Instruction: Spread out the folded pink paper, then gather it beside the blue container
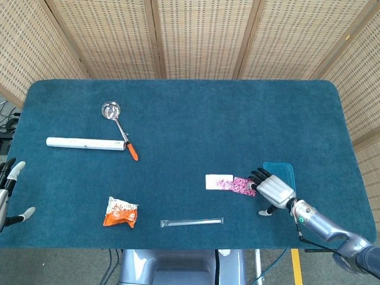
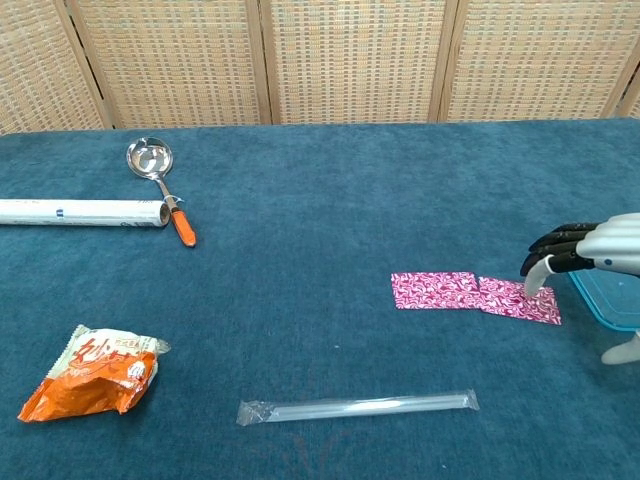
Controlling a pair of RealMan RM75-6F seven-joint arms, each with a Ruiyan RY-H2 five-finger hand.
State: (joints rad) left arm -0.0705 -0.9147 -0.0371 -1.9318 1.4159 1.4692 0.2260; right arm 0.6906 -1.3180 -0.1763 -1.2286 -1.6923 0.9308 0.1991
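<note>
The pink patterned paper (image 2: 470, 296) lies flat in a long strip right of the table's middle; in the head view the pink paper (image 1: 231, 183) shows a white left end. My right hand (image 2: 592, 247) hovers at the strip's right end, fingers bent down with their fingertips (image 2: 530, 284) resting on the paper and the thumb held apart below. The right hand (image 1: 275, 190) grips nothing. The blue container (image 1: 281, 173) sits just right of the paper, partly behind the hand; its rim (image 2: 600, 304) shows at the chest view's right edge. My left hand (image 1: 8, 193) sits at the far left edge, fingers apart.
A metal ladle with an orange handle (image 2: 160, 185) and a white roll (image 2: 80, 212) lie at the far left. An orange snack bag (image 2: 92, 371) sits front left. A clear wrapped straw (image 2: 355, 406) lies near the front edge, below the paper.
</note>
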